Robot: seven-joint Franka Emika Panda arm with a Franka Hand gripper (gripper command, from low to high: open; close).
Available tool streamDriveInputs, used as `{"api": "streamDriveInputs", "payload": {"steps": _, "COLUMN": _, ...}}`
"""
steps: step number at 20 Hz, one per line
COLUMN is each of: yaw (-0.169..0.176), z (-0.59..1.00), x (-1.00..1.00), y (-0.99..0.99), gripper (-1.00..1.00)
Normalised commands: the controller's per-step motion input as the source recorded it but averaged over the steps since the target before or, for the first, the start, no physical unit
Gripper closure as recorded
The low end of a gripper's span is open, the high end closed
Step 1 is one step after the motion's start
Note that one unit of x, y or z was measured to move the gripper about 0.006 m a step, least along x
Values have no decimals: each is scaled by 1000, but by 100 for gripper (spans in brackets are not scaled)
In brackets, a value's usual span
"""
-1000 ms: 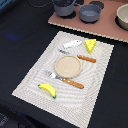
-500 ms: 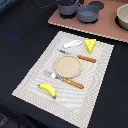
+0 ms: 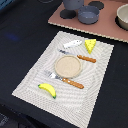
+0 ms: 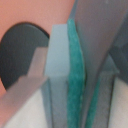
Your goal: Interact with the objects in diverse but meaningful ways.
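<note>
Only the wrist view shows the gripper [image 4: 82,95]: its jaws are shut against each other, their pads pale blue and green, with nothing between them. The exterior view shows a striped mat [image 3: 102,75] with the banana [image 3: 47,90] near one corner, the cheese [image 3: 90,46] opposite and a plate [image 3: 68,66] between.

Exterior view looks down obliquely at the placemat [image 3: 65,70]; wrist view sits extremely close.
</note>
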Motion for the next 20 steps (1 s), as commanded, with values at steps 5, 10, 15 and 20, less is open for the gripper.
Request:
{"api": "streamDriveInputs", "payload": {"steps": 5, "yaw": 25, "z": -5, "x": 206, "y": -86, "gripper": 100}}
{"api": "streamDriveInputs", "payload": {"steps": 10, "yaw": 61, "z": -156, "x": 7, "y": -191, "gripper": 100}}
{"api": "streamDriveInputs", "payload": {"steps": 15, "yaw": 62, "z": -1, "x": -118, "y": -117, "gripper": 100}}
{"api": "streamDriveInputs", "payload": {"steps": 20, "yaw": 39, "z": 101, "x": -299, "y": -78, "gripper": 100}}
